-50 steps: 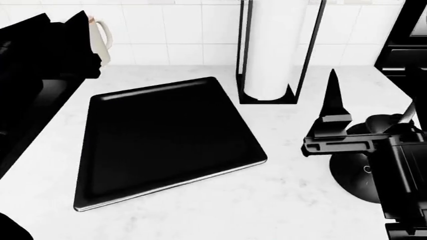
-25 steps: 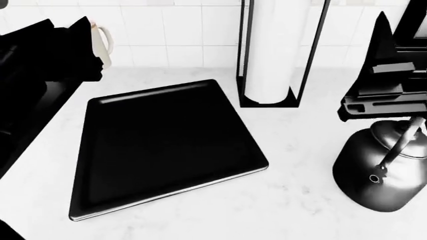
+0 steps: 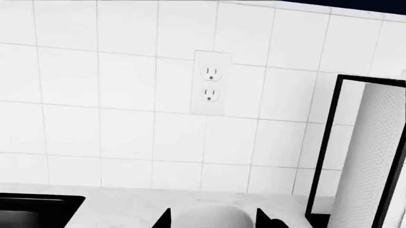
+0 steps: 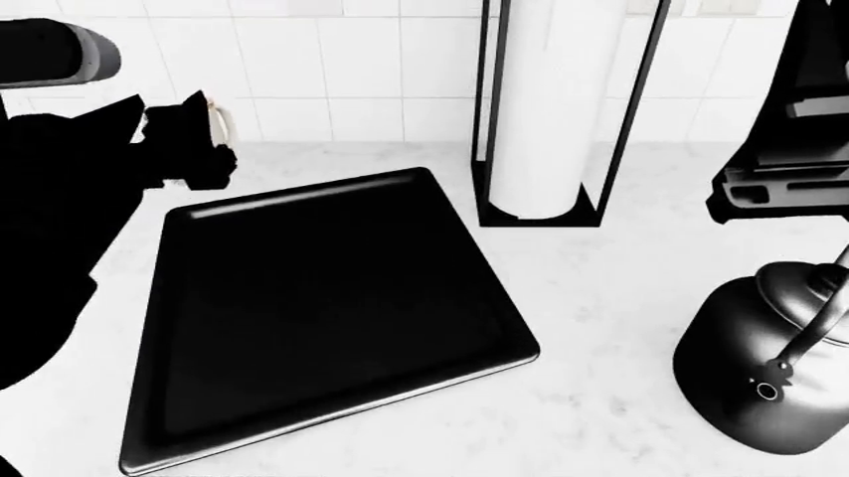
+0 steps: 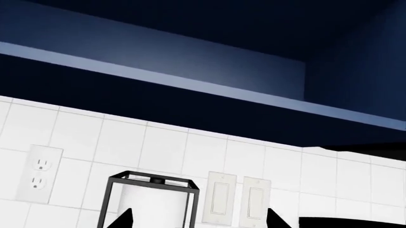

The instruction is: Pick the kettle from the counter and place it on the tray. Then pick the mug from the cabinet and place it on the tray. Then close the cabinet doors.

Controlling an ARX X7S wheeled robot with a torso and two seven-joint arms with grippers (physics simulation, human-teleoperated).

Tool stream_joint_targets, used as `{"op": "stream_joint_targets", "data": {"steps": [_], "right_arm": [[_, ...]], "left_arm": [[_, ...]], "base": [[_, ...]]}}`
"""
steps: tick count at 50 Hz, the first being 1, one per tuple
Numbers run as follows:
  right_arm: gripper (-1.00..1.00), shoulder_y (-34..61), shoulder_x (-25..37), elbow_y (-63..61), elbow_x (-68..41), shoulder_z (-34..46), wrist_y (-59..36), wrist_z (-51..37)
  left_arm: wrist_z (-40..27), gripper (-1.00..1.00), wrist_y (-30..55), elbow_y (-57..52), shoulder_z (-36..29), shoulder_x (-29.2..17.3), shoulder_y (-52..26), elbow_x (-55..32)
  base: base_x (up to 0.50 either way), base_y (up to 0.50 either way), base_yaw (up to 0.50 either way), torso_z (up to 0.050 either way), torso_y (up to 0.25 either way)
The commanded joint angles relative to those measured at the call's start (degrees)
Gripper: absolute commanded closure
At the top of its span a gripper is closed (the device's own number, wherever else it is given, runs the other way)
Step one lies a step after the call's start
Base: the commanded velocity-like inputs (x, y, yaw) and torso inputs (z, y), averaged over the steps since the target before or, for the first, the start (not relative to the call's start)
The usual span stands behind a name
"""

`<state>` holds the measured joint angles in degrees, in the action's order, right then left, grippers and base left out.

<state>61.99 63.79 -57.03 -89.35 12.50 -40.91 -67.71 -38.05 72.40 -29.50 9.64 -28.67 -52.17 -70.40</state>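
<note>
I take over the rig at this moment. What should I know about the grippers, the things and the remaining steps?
Left gripper: shut on the mug, held above the counter beside the tray's far left corner.
Right gripper: open, holding nothing, raised above the kettle.
The kettle stands on the counter, right of the tray.
Done: mug picked.
Left: put kettle and mug on the tray, then close the cabinet doors (not in view).
</note>
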Motion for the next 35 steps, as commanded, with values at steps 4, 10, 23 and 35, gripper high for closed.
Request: {"op": "stream_joint_targets", "data": {"steps": [4, 10, 23, 35], "right_arm": [[-1.0, -1.84, -0.1, -0.16, 1.46, -0.36, 0.42, 0.4], [-1.0, -2.22, -0.49, -0.03, 2.14, -0.13, 0.33, 0.65], [-1.0, -2.94, -0.81, 0.03, 2.96, 0.05, 0.39, 0.82], [-1.0, -2.8, -1.34, 0.11, 3.44, 0.58, 0.05, 0.78]], "left_arm": [[6.71, 1.0, -6.22, 2.72, -5.63, -0.72, 6.46, 10.47], [7.58, 1.0, -7.45, 3.12, -5.84, -1.18, 8.47, 11.44], [8.64, 1.0, -9.55, 3.84, -6.04, -1.81, 11.45, 12.94], [10.08, 1.0, -12.18, 5.33, -6.65, -2.15, 14.36, 15.14]], "base": [[0.0, 0.0, 0.0, 0.0, 0.0], [0.0, 0.0, 0.0, 0.0, 0.0], [0.0, 0.0, 0.0, 0.001, 0.001], [0.0, 0.0, 0.0, 0.0, 0.0]]}}
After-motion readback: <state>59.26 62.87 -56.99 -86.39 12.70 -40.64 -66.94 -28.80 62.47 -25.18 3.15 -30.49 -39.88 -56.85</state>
